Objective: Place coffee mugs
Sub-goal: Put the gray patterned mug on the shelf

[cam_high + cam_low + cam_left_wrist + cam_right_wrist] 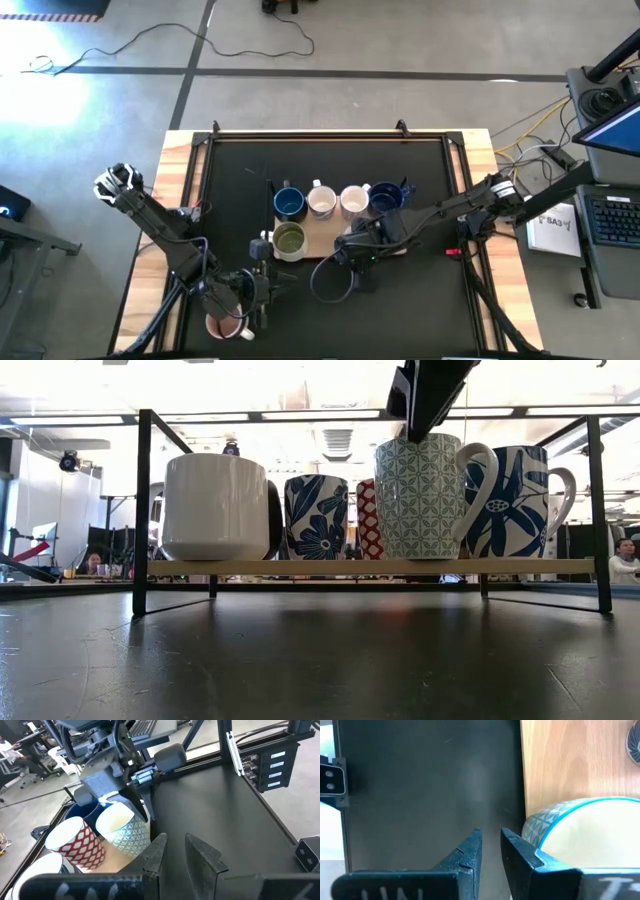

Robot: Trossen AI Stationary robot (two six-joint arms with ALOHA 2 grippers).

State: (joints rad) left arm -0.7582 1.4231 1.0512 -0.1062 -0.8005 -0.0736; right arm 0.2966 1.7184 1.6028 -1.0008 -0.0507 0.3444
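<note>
At the front edge of the wooden board, the right gripper hangs over the teal-patterned mug with its jaws drawn nearly together. A slim gap shows between them and only dark table is seen through it. The mug stands upright just beside the jaws, its rim against the outer face of one finger and not between the two, so it looks set down rather than held.

Near the front edge of the table, a pink mug sits off the board, right under the left arm's wrist. The left gripper is likewise almost closed on nothing. That arm is much the nearer of the two to the pink mug. The mug lies behind and below its jaws, though — they point towards the board — so reaching it would probably mean pulling back and tipping down.

Much of the pink mug is covered by the arm, but its handle can be seen pointing right in the high view. From the low view the rear mugs on the board overlap; a red-patterned mug shows only as a sliver there. I count seven mugs — an eighth is not visible.
</note>
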